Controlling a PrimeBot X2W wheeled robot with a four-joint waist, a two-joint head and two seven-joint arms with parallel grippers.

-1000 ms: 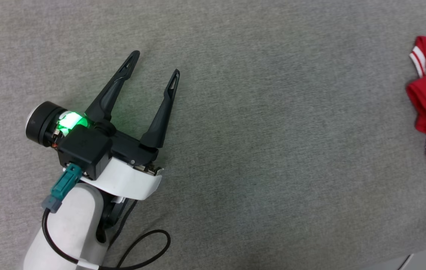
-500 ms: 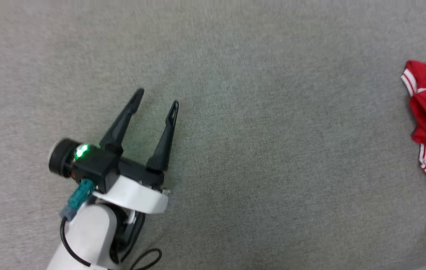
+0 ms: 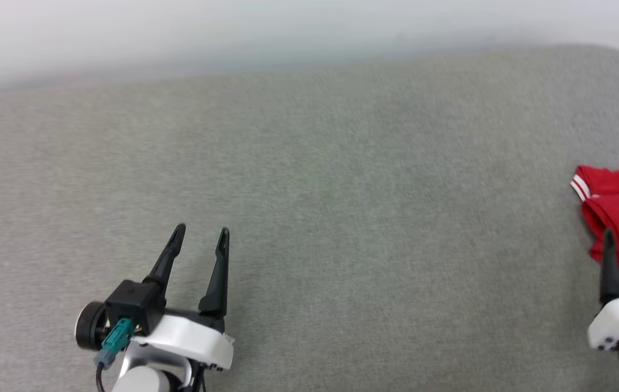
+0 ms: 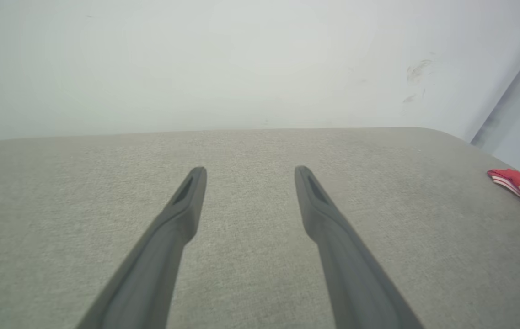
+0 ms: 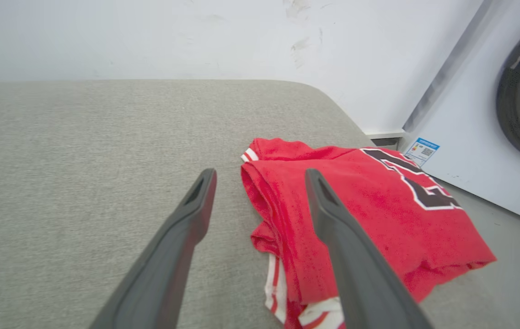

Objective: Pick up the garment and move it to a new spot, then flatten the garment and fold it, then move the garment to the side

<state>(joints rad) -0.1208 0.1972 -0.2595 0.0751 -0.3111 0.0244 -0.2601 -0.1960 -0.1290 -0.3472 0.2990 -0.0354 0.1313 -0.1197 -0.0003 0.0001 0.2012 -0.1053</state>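
The shirt, likely soft and limp, lay bunched at the cushion's right edge, and its thick fold seemed best to pinch. The left gripper and right gripper had their jaws spread, empty.

Right pincer, fingers apart. Red garment, loosely folded, black numerals upward, near grey tabletop corner.

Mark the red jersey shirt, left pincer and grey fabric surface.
Red soft-fabric jersey shirt (image 5: 388,219), right wrist view, on its red top panel.
Left pincer (image 3: 201,228), head view, midway between its dark fingertips.
Grey fabric surface (image 3: 342,190), head view, on a bare middle stretch.
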